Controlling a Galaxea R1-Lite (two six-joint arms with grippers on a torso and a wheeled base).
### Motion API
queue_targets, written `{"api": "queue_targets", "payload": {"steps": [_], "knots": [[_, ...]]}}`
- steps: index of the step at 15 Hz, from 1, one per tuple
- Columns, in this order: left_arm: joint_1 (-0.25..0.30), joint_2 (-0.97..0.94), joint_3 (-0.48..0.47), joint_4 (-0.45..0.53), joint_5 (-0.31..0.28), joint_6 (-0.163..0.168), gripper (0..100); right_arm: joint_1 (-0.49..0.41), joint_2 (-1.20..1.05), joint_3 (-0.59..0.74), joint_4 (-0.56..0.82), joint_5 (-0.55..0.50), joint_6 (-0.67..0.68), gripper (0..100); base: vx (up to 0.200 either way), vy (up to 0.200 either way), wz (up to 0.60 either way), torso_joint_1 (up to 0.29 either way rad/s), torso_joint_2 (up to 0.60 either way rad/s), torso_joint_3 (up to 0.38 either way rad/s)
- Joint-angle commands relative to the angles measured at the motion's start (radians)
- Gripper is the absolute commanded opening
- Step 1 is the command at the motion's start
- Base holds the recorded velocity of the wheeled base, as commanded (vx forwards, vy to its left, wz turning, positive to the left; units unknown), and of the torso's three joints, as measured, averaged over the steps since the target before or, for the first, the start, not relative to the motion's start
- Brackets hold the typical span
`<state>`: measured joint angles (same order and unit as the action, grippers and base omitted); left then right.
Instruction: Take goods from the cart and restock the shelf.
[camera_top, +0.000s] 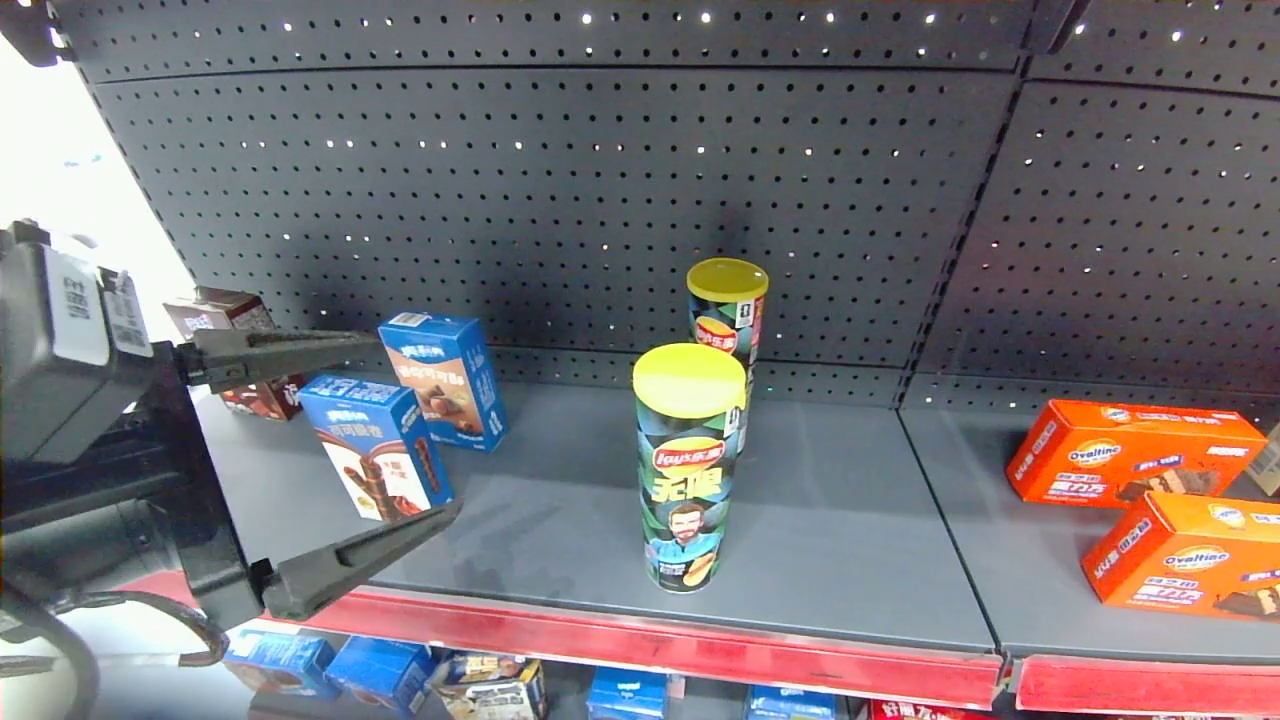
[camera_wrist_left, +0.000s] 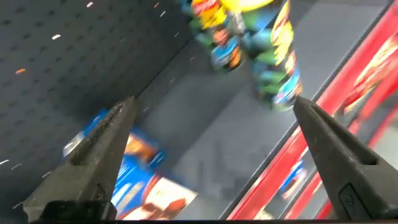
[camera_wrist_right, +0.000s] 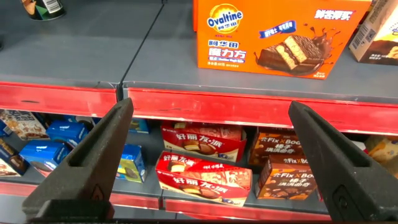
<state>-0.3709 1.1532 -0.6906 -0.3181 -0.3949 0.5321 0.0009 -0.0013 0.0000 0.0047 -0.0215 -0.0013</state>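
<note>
Two chip cans with yellow lids stand on the grey shelf (camera_top: 850, 540): a front can (camera_top: 688, 465) near the red edge and a rear can (camera_top: 727, 315) by the pegboard. My left gripper (camera_top: 400, 430) is open at the shelf's left end, its fingers either side of a blue biscuit box (camera_top: 375, 460), empty. In the left wrist view the blurred cans (camera_wrist_left: 255, 43) lie beyond the open fingers (camera_wrist_left: 102, 152). My right gripper (camera_wrist_right: 211, 149) is open and empty below the shelf's red front edge (camera_wrist_right: 249, 106), facing an orange box (camera_wrist_right: 280, 34).
A second blue box (camera_top: 445, 380) and a brown box (camera_top: 235, 350) stand behind the left gripper. Two orange boxes (camera_top: 1135, 452) (camera_top: 1190, 560) lie on the right shelf section. Lower shelves hold red and blue boxes (camera_wrist_right: 205, 165). Bare shelf lies between the cans and the orange boxes.
</note>
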Motion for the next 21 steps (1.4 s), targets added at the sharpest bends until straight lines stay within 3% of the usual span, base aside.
{"api": "queue_targets", "payload": {"steps": [1,4,5,6,7,8,9,10,12,16,17,18,21], "knots": [[-0.002,0.028,0.011,-0.013,-0.007,-0.003,100,0.001,0.001,0.0,0.0,0.0,0.0,100,0.0,0.0,0.0,0.0,0.0,0.0],[0.015,0.022,0.086,-0.148,-0.09,-0.018,100,0.001,0.001,0.0,0.0,0.0,0.0,100,0.0,0.0,0.0,0.0,0.0,0.0],[0.061,0.022,0.129,-0.222,-0.114,-0.09,100,0.001,0.001,0.0,0.0,0.0,0.0,100,0.0,0.0,0.0,0.0,0.0,0.0],[0.07,0.022,0.155,-0.263,-0.128,-0.167,100,0.001,0.001,0.0,0.0,0.0,0.0,100,0.0,0.0,0.0,0.0,0.0,0.0],[0.07,0.022,0.181,-0.296,-0.128,-0.264,100,0.001,0.001,0.0,0.0,0.0,0.0,100,0.0,0.0,0.0,0.0,0.0,0.0],[0.07,0.023,0.187,-0.302,-0.127,-0.3,100,0.001,0.001,0.0,0.0,0.0,0.0,100,0.0,0.0,0.0,0.0,0.0,0.0],[0.069,0.033,0.189,-0.3,-0.116,-0.406,100,0.001,0.001,0.0,0.0,0.0,0.0,100,0.0,0.0,0.0,0.0,0.0,0.0],[0.061,0.051,0.187,-0.299,-0.107,-0.435,100,0.001,0.001,0.0,0.0,0.0,0.0,100,0.0,0.0,0.0,0.0,0.0,0.0],[0.053,0.079,0.166,-0.308,-0.114,-0.428,100,0.001,0.001,0.0,0.0,0.0,0.0,100,0.0,0.0,0.0,0.0,0.0,0.0],[0.067,0.198,0.034,-0.3,-0.117,-0.254,100,0.001,0.001,0.0,0.0,0.0,0.0,100,0.0,0.0,0.0,0.0,0.0,0.0],[0.079,0.226,0.006,-0.3,-0.122,-0.236,100,0.001,0.001,0.0,0.0,0.0,0.0,100,0.0,0.0,0.0,0.0,0.0,0.0],[0.102,0.273,-0.038,-0.299,-0.122,-0.184,100,0.001,0.001,0.0,0.0,0.0,0.0,100,0.0,0.0,0.0,0.0,0.0,0.0],[0.132,0.369,-0.102,-0.306,-0.124,-0.083,100,0.001,0.001,0.0,0.0,0.0,0.0,100,0.0,0.0,0.0,0.0,0.0,0.0]]}}
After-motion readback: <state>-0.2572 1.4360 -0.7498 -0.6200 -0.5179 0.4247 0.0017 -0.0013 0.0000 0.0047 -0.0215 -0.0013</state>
